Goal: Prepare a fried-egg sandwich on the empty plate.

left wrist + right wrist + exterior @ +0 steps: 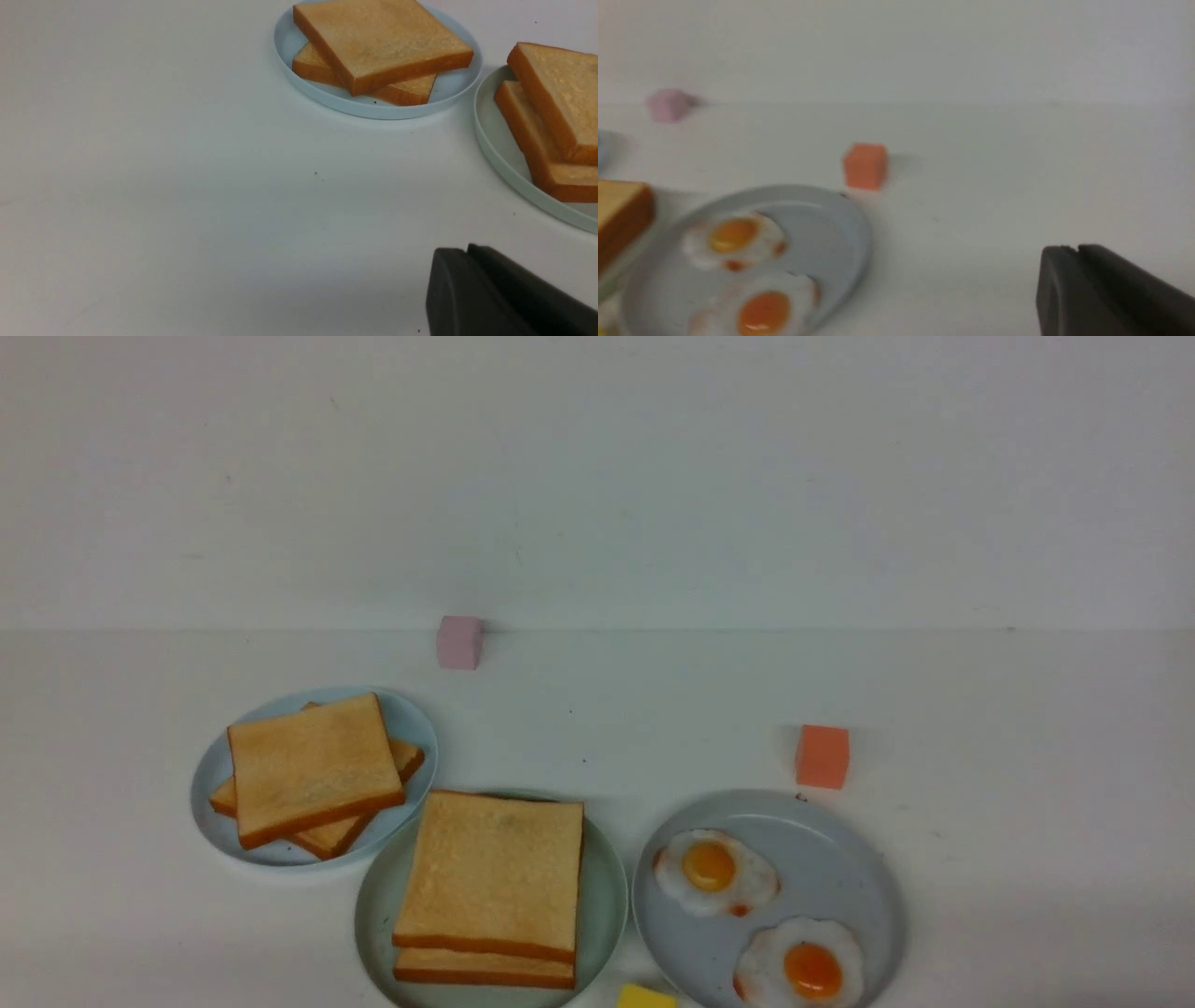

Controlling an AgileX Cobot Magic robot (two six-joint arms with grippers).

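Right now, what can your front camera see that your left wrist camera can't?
Only the front view: two fried eggs on a gray plate, a pink block, an orange block and part of a yellow thing.

Only the left wrist view: part of the left gripper.

Both: the pale-blue plate with its crooked toast pile, and the mint-green plate with two stacked toast slices, though the wrist view cuts these off.
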